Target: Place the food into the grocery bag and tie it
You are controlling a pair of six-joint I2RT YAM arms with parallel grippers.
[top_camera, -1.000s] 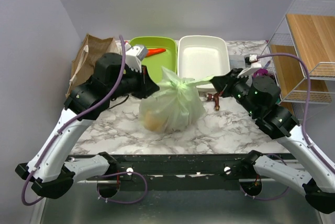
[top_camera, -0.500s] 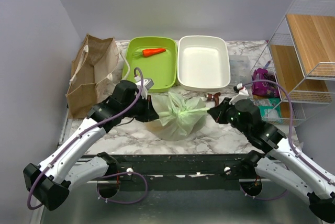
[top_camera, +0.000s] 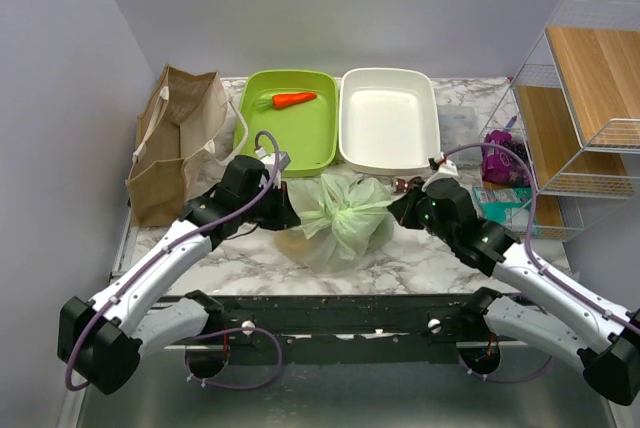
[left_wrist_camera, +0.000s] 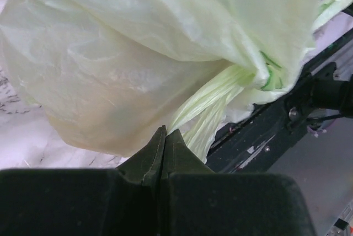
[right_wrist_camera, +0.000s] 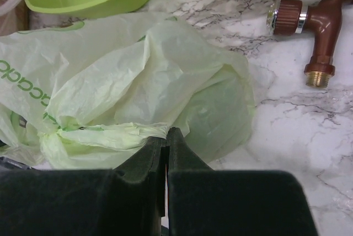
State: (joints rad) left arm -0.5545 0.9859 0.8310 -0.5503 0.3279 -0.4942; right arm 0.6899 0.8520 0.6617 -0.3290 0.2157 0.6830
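Sitting mid-table (top_camera: 420,260), grocery bag (top_camera: 340,220) is closed by a knot (left_wrist_camera: 265,73), handle strands running left-right from it; food only a yellowish blur through the film. Left end effector (top_camera: 287,216) and right end effector (top_camera: 398,210) flank it, equally near, each clamped on one strand. Green print (right_wrist_camera: 22,90) reads partly "ccad", rest folded away

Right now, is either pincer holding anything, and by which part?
Both hold the grocery bag: the left pincer pinches one twisted handle strand, the right pincer the other.
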